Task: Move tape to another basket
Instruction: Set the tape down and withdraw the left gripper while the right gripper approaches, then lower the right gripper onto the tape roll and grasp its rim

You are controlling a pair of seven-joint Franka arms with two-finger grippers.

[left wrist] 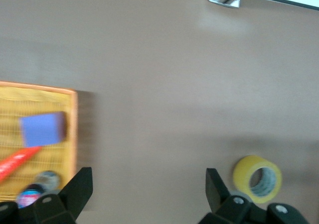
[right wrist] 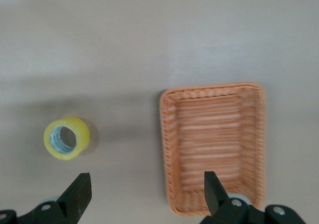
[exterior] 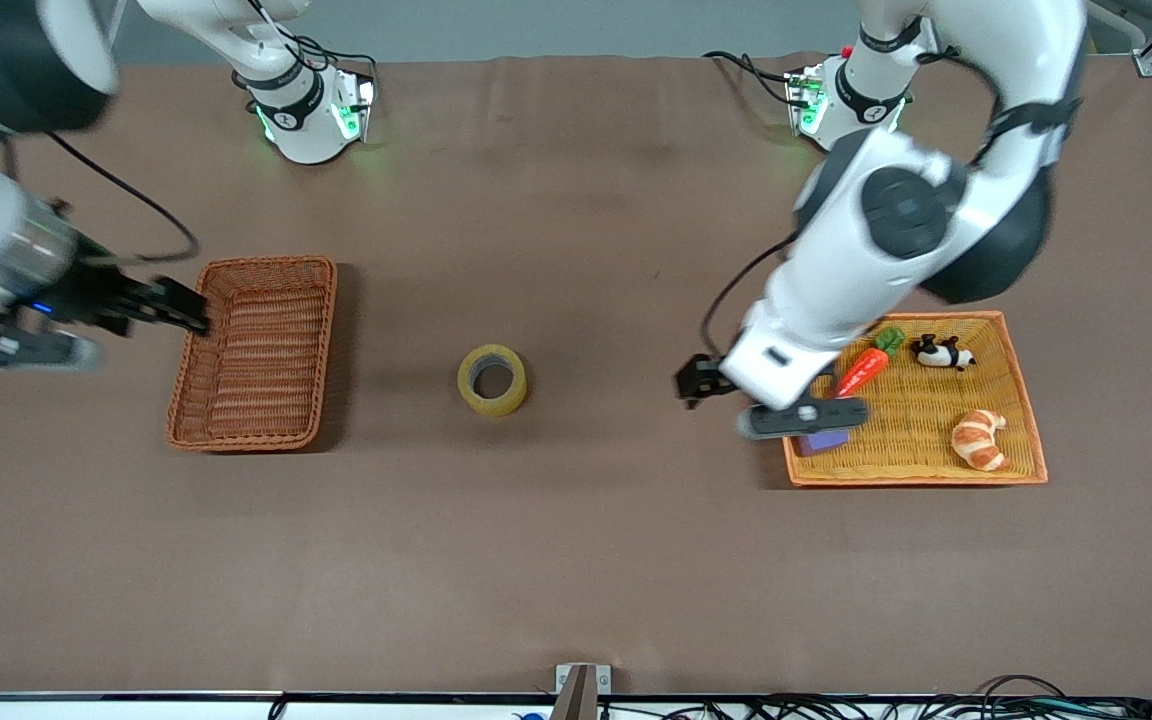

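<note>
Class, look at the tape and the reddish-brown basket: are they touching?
Apart. The front view shows bare table between the tape and the basket.

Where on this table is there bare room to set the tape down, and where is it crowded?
The basket holds nothing, and bare cloth lies between it and the tape. The tray is crowded with a carrot, panda, croissant and block; the left gripper hangs beside it.
</note>
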